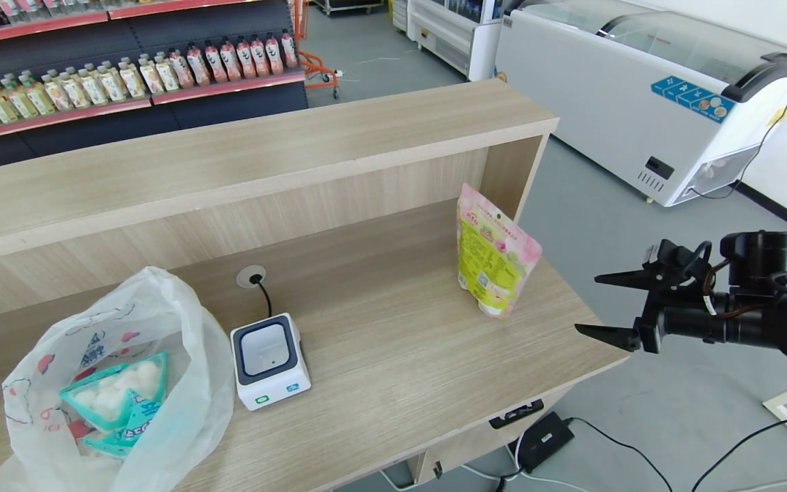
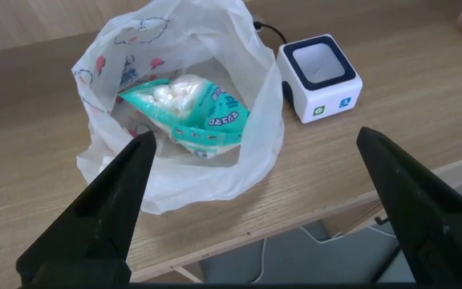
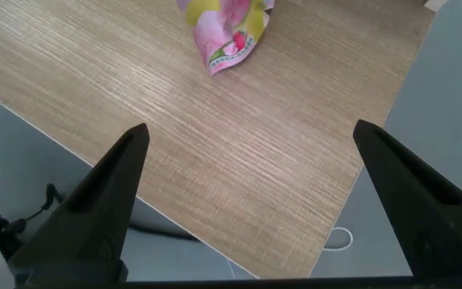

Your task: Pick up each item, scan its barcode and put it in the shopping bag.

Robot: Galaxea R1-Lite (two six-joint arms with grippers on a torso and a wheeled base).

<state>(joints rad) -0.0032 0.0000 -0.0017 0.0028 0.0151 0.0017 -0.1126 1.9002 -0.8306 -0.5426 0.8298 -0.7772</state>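
Right hand [image 1: 588,304], released and empty, beyond the right edge of the bench [image 1: 400,355], near the pouch [image 1: 496,253] standing upright there, well apart from the shopping bag [image 1: 182,321]; a glancing approach would likely topple the light pouch or push it off.

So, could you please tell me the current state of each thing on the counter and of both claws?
Shopping bag: open, lying on the counter.
Teal packet: inside the bag.
Pink-and-green pouch: upright on the counter, not bagged.
Scanner: window facing up, cable attached.
Left claw: open, empty, in front of the bag.
Right claw: open, empty, near the counter's right end.
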